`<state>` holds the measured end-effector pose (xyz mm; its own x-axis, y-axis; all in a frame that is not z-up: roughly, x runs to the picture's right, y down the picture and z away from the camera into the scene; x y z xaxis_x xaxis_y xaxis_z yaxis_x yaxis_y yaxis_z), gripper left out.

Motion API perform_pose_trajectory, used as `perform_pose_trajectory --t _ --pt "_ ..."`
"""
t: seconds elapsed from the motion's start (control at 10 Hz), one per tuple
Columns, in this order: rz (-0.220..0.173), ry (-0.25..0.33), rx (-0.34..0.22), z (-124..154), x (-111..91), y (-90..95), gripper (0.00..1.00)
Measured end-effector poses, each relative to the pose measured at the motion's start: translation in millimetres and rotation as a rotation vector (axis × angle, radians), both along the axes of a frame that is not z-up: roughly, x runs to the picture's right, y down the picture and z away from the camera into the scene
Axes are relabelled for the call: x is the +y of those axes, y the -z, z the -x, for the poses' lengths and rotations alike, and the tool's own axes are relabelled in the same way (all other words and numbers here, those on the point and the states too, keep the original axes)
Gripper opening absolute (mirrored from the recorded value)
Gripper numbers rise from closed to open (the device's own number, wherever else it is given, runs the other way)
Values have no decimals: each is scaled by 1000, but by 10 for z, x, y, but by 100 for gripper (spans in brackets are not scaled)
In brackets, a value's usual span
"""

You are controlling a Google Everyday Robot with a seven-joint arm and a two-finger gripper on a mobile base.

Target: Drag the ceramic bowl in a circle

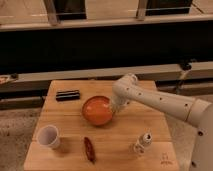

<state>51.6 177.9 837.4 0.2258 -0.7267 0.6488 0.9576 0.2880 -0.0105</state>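
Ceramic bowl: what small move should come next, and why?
Probably sweep the gripper along a short arc across the table, dragging the ceramic bowl with it. The gripper sits at the bowl's rim on the view's right, and the white cup stands well apart.
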Motion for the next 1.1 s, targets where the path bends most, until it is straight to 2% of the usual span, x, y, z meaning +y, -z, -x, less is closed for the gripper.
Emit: perform_pose_trajectory --t 0.7,1.1 --pt "-17 16 32 24 -198 -189 0" --pt "-28 -6 69 -112 -392 -343 0"
